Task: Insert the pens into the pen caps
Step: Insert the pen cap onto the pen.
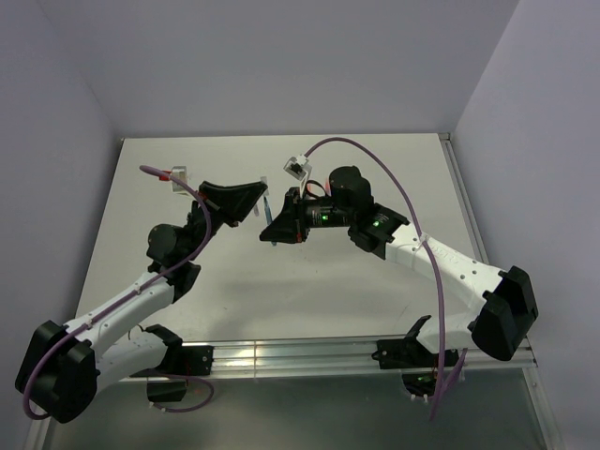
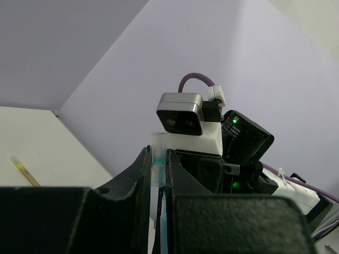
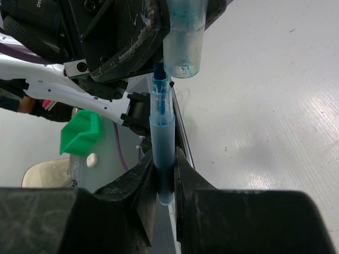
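My left gripper (image 2: 158, 152) is shut on a pale blue pen cap (image 2: 158, 165), held above the table. My right gripper (image 3: 164, 159) is shut on a blue pen (image 3: 161, 135), held upright. In the right wrist view the pen's dark blue tip sits just below the mouth of the cap (image 3: 184, 45) and slightly to its left, outside the cap. In the top view the left gripper (image 1: 254, 200) and the right gripper (image 1: 273, 228) meet near the table's middle, with the pen (image 1: 271, 221) between them. A yellow pen (image 2: 23, 172) lies on the table.
A purple cable (image 1: 154, 172) with a red plug runs along my left arm. The right arm's wrist camera (image 2: 183, 114) faces my left gripper closely. A green object (image 3: 79, 132) shows beyond the table's near edge. Grey walls close the back and sides.
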